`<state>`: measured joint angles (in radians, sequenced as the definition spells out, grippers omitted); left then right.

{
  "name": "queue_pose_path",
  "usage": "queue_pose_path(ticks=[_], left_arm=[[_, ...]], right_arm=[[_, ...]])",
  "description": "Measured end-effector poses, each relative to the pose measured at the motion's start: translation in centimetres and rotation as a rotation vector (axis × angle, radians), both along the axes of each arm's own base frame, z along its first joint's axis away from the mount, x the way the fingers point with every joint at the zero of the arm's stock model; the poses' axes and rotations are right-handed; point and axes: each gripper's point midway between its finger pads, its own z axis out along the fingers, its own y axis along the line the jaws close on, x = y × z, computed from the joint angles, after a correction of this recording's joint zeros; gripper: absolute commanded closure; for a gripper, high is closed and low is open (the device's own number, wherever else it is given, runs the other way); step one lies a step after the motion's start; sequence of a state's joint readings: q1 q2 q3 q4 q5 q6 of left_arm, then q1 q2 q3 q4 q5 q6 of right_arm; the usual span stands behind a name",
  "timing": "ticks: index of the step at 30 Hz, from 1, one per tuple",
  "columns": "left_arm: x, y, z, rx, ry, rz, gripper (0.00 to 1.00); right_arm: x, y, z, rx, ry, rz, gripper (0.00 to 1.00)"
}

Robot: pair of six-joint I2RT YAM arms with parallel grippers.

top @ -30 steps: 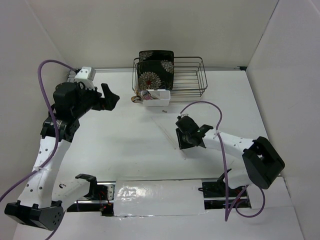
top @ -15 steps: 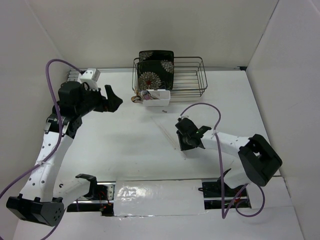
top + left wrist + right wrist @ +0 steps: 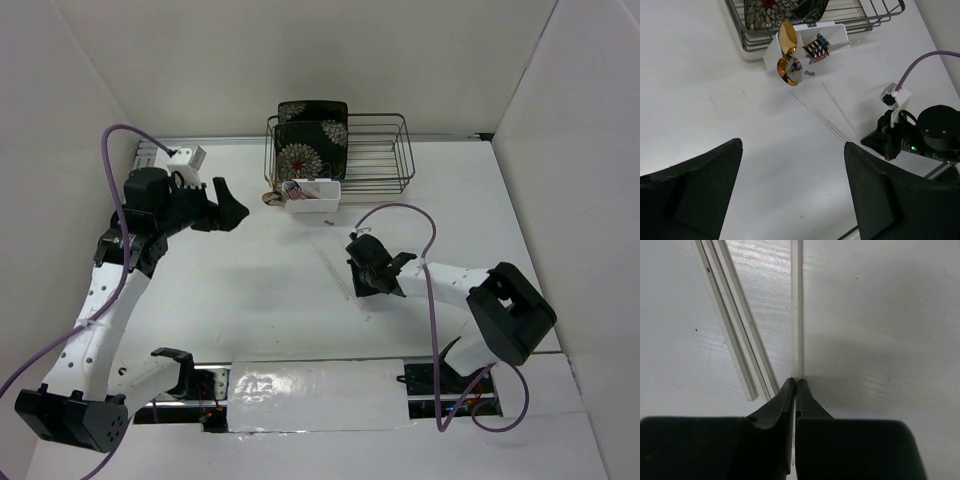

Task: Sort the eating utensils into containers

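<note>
**Right arm pinches a chopstick while the tub waits by the rack**

At left, the left gripper (image 3: 228, 200) hangs above the table, jaws spread wide and holding nothing, on the move clear of the work. At the far middle of the table, the white tub (image 3: 313, 197) sits against the front of the wire rack (image 3: 385, 150). It already holds utensils, and an iridescent gold spoon (image 3: 786, 42) leans out at one end. Farther right and nearer the arm bases, the right gripper (image 3: 796, 386) is down at the tabletop. Its tips are closed on the near end of one pale chopstick (image 3: 796, 310), likely to lift it toward the tub. The stick is thin, straight and almost the table's colour. The other chopsticks (image 3: 730, 325) lie flat just beside it, angling away to its left.
</note>
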<state>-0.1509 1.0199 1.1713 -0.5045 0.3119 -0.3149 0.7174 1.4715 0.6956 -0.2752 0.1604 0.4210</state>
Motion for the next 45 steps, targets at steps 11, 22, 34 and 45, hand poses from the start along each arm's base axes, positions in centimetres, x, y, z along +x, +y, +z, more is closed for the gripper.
queue_pose_path(ticks=[11, 22, 34, 45], left_arm=[[-5.2, -5.1, -11.0, -0.198, 0.39, -0.044, 0.16], [-5.4, -11.1, -13.6, -0.292, 0.487, -0.121, 0.16], [-1.7, -15.5, -12.0, -0.332, 0.424, -0.152, 0.35], [0.0, -17.6, -9.7, -0.388, 0.384, -0.152, 1.0]], right_arm=[[-0.9, 1.6, 1.6, 0.096, 0.016, 0.071, 1.0], [-1.6, 6.6, 13.9, 0.438, -0.153, 0.293, 1.0], [-3.2, 9.5, 16.5, 0.507, -0.149, 0.409, 1.0], [-3.1, 11.4, 17.4, 0.519, -0.165, 0.445, 0.91]])
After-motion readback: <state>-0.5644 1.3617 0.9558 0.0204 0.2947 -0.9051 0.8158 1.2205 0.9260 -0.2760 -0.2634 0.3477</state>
